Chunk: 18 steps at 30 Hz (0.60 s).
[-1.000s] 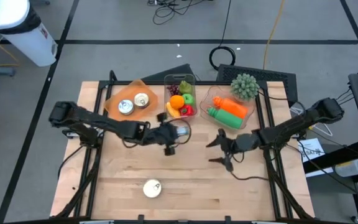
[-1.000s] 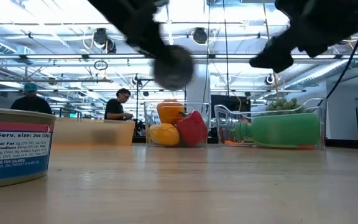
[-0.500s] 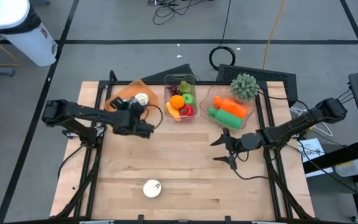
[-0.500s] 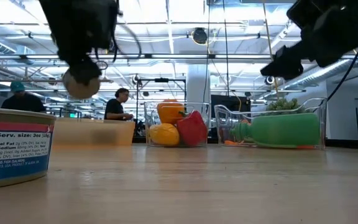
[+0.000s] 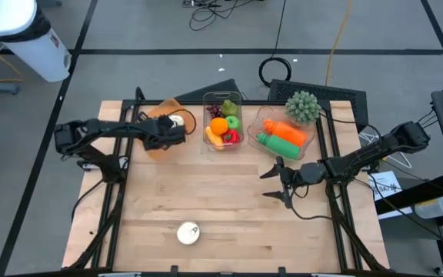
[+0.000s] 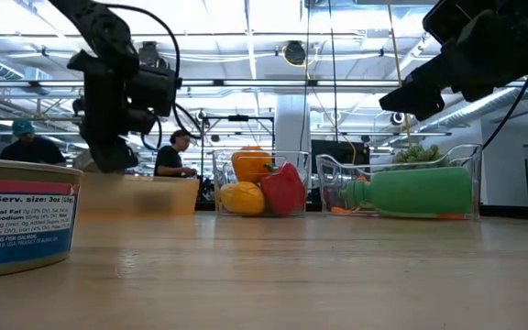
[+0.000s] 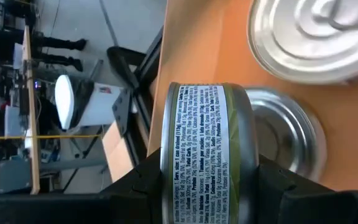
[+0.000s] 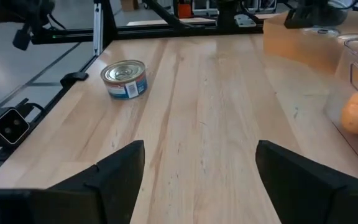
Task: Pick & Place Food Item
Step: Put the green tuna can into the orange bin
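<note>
— Starting with the left gripper (image 5: 166,132): released or grasping?

— Grasping. Clenched on a green-labelled can (image 7: 204,155), pinched between the dark fingers (image 7: 135,193), with the label lying sideways in the left wrist view.

— And where, exactly?

— Held above the orange tray (image 5: 151,146) at the far left of the table (image 5: 229,208). Not resting on the tray floor, judging by the low view. Directly beneath it, a silver-topped can (image 7: 284,140); just beside that, a second silver-topped can (image 7: 316,37), both standing inside the tray.

— Anything about the right gripper (image 5: 278,182)?

— Released, jaws spread wide with nothing between them. Hovering over bare wood to the right of the table's middle, well apart from the left one, pointing left across the boards.

— Any other cans on the table?

— Yes, a lone can (image 5: 188,232) standing upright near the front edge, left of centre, well apart from both grippers. Seen also past the right fingers (image 8: 114,174), with a blue-and-white label.

— Then the far edge?

— A clear bin of fruit (image 5: 223,123) at the middle, just right of the tray. Further right, a second clear bin (image 5: 283,137) containing a green bottle (image 5: 277,145) lying on its side. Beside that bin's far corner, a spiky green plant (image 5: 303,106).

— Beyond the table?

— Two people (image 6: 170,151) in the room behind, too far off to tell more.
</note>
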Tool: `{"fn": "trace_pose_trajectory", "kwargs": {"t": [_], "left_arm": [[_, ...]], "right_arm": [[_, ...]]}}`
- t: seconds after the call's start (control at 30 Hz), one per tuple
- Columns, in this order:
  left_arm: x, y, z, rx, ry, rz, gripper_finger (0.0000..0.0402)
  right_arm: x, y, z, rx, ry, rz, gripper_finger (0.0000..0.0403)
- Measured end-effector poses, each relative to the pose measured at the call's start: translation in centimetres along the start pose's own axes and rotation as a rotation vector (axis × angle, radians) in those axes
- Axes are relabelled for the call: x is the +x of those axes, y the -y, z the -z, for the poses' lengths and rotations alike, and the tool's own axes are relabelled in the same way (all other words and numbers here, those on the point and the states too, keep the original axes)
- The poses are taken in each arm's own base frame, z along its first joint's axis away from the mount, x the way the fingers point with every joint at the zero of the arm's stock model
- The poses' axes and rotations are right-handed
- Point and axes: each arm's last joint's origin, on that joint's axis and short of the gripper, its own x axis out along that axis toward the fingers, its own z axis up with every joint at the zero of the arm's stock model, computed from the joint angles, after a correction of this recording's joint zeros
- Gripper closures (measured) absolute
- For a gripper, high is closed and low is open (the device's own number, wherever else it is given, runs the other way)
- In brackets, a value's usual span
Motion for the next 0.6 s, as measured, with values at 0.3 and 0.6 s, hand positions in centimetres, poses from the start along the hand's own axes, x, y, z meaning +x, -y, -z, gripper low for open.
{"fn": "trace_pose_trajectory", "kwargs": {"t": [0.3,0.6], "left_arm": [[1.7,-0.2,-0.9,0.009,0.024,0.059,0.025],[1.7,0.4,-0.6,0.046,-0.037,0.233,0.0089]], "right_arm": [[0.0,0.0,0.0,0.0,0.0,0.0,0.0109],[0.0,0.0,0.0,0.0,-0.002,0.0,0.0109]]}}
